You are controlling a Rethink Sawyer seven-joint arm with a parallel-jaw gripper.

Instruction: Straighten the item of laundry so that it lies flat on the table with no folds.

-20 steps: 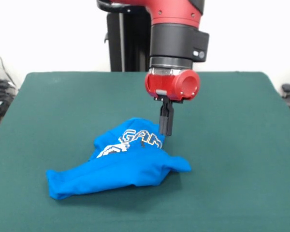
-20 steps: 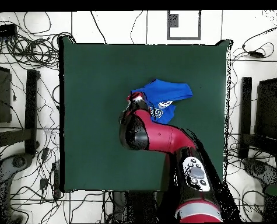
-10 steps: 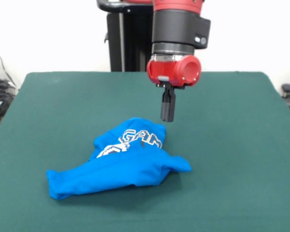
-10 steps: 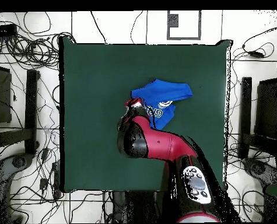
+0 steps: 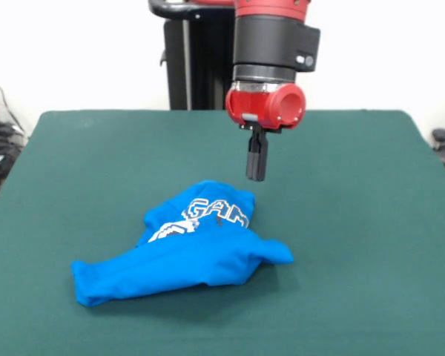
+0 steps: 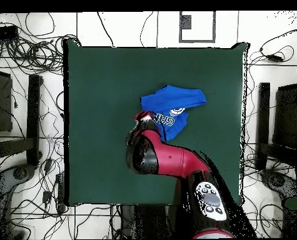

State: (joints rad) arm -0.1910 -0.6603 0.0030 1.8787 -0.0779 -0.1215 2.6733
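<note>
Claw [image 5: 256, 176] clenched, empty, hanging above garment's [image 5: 185, 248] far, lettered edge. Crumpled blue heap runs lengthwise toward bench's [image 5: 371, 222] near left corner, mid-bench.

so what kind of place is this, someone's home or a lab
Most likely a robotics lab, not a home. A red and black arm hangs its end effector over a green felt table holding one crumpled blue garment, and loose cables sprawl across the floor around the table.
</note>
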